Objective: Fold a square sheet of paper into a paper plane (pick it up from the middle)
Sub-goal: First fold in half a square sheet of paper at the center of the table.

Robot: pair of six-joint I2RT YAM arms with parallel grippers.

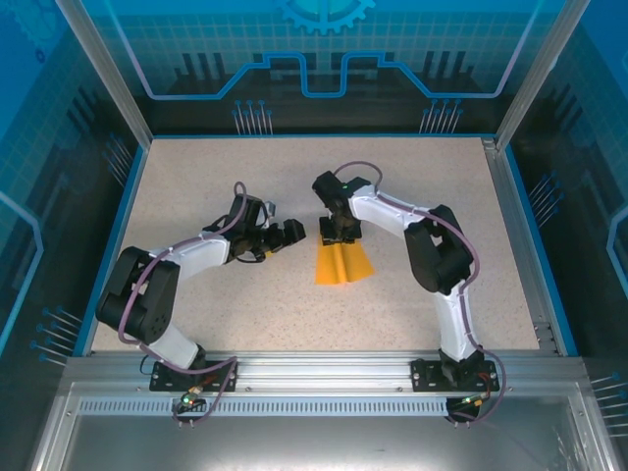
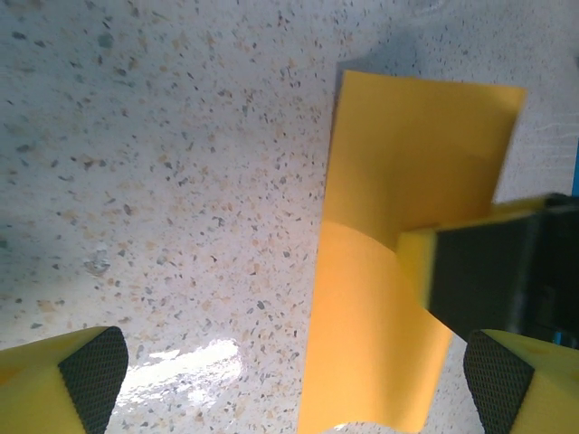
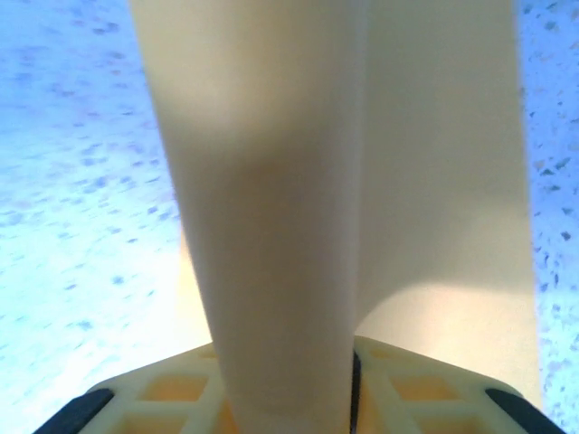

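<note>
The orange-yellow square sheet of paper [image 1: 342, 265] lies mid-table, folded narrower, with a raised ridge along its middle. My right gripper [image 1: 340, 234] stands over its far end. In the right wrist view that ridge [image 3: 271, 226] rises between the fingers [image 3: 154, 402], and the right gripper [image 3: 285, 402] is part open around it. My left gripper [image 1: 286, 235] hovers just left of the paper, open. In the left wrist view the paper [image 2: 398, 163] runs up the right half, one edge curling up toward the right gripper's finger [image 2: 479, 271], while the left gripper [image 2: 298, 389] holds nothing.
The speckled tabletop [image 1: 216, 186] is bordered by a blue rim [image 1: 113, 245] and metal frame posts. Both arm bases sit on the rail [image 1: 324, 371] at the near edge. Both arms reach in toward the middle, their wrists close together.
</note>
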